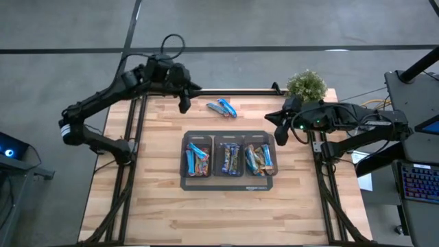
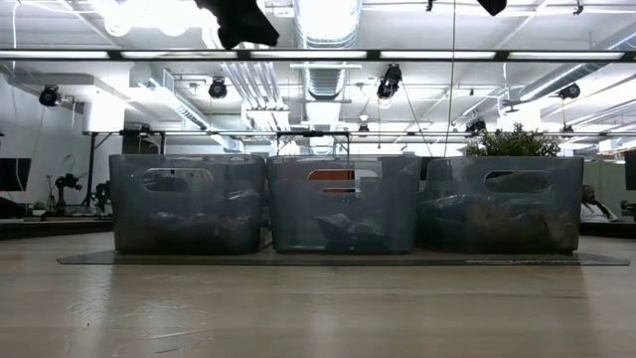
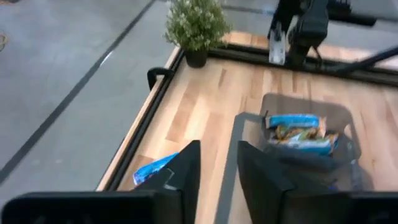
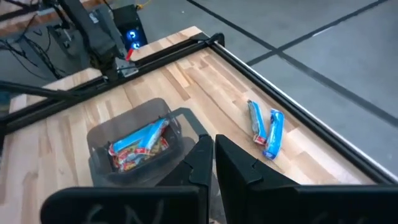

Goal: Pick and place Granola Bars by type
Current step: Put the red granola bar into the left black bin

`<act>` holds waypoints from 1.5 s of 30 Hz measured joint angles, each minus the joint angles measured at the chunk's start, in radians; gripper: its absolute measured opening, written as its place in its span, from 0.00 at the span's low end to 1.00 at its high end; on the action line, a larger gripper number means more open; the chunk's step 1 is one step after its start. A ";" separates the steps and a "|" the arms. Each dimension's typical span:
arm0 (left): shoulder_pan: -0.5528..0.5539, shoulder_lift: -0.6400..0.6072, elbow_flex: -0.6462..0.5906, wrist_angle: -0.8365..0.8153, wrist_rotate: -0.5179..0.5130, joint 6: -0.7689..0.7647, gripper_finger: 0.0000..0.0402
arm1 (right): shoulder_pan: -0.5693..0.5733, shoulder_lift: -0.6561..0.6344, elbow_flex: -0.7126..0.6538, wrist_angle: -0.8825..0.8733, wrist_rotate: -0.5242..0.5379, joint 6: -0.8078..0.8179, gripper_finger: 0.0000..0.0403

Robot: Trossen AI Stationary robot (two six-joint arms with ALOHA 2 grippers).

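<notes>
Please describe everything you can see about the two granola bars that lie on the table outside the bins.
The two loose granola bars are small, flat, oblong packets in shiny wrappers, one light blue and one greyer with a reddish end. They lie flat on the wooden table near its far edge, behind the three bins, angled so they meet at one end. Nothing holds them; the left gripper hangs high above the table, off to their left.
</notes>
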 joint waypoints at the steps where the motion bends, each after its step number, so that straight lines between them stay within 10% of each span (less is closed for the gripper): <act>1: 0.011 0.021 0.024 -0.021 0.009 0.029 0.24 | 0.000 0.000 0.000 0.000 0.000 0.009 0.03; 15: 0.158 0.276 0.231 -0.174 0.240 0.215 0.47 | -0.021 0.000 0.000 0.000 -0.016 0.136 0.03; 45: 0.176 0.592 0.293 -0.209 -0.015 0.657 0.54 | -0.041 0.000 -0.006 -0.004 -0.084 0.141 0.03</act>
